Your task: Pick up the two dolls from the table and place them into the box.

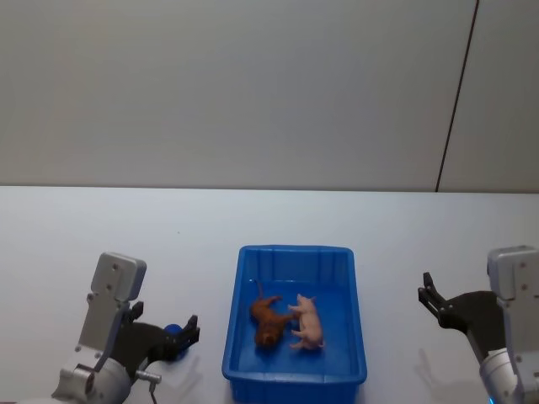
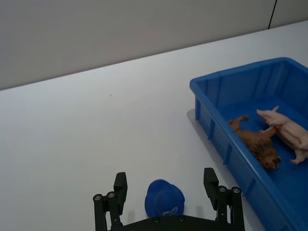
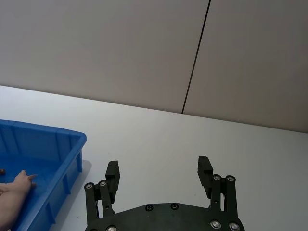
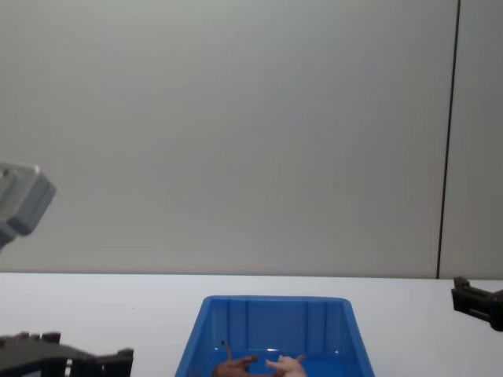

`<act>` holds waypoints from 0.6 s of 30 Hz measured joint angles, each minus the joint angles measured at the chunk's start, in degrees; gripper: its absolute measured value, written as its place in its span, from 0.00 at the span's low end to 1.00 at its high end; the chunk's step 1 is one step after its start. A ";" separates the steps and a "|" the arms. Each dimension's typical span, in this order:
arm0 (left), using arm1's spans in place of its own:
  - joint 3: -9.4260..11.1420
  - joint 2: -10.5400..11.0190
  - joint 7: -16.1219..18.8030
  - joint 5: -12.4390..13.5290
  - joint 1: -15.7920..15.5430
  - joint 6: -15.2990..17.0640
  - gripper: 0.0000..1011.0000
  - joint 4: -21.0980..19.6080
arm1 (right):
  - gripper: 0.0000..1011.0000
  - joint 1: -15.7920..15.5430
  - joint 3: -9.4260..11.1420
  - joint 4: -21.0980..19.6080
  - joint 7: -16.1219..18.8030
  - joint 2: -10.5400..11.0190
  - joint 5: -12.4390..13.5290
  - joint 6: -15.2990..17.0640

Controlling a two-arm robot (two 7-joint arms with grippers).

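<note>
Pink doll [image 1: 308,323] and brown doll [image 1: 268,321]: both lying on their sides inside the box [image 1: 294,370], touching each other. Box: blue, on the white tabletop [image 1: 168,244]. Left tool [image 1: 187,332]: fingers spread, left of the box, a small blue cap-like object [image 2: 164,202] between them. Right tool [image 1: 429,296]: fingers spread, right of the box, holding nothing.

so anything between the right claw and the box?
Nothing: in the head view, only bare white table separates the open right claw from the blue box. The right wrist view shows the same empty stretch. Both dolls lie inside the box.
</note>
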 joint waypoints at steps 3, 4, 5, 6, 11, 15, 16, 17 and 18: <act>-0.12 0.06 -0.68 -0.48 0.13 0.35 0.99 0.82 | 0.99 -0.01 0.00 -0.01 0.00 0.00 0.00 0.00; -0.17 0.07 -1.13 -0.69 0.15 0.51 0.99 1.24 | 0.99 -0.02 0.00 -0.01 0.00 0.00 0.00 0.00; -0.19 0.07 -1.34 -0.78 0.16 0.56 0.99 1.43 | 0.99 -0.03 -0.01 -0.01 -0.01 0.00 0.00 0.00; -0.20 0.07 -1.58 -0.86 0.15 0.61 0.99 1.65 | 0.99 -0.03 -0.01 -0.01 -0.01 0.00 0.00 0.00; -0.29 -0.17 -3.19 -1.19 -0.05 0.70 0.99 3.54 | 0.99 -0.03 -0.01 -0.01 -0.01 0.00 0.00 0.00; -0.32 -0.44 -4.32 -1.28 -0.34 0.67 0.99 4.80 | 0.99 -0.03 0.00 -0.01 -0.01 0.00 0.00 0.00; -0.32 -0.51 -4.52 -1.28 -0.44 0.64 0.99 5.14 | 0.99 -0.03 -0.01 -0.02 0.00 0.00 0.00 0.00; -0.33 -0.61 -4.92 -1.29 -0.57 0.56 0.99 5.61 | 0.99 -0.03 -0.01 -0.01 -0.01 0.00 0.00 0.00; -0.33 -0.67 -5.09 -1.28 -0.64 0.48 0.99 5.83 | 0.99 -0.03 -0.01 -0.01 -0.01 0.00 0.00 0.00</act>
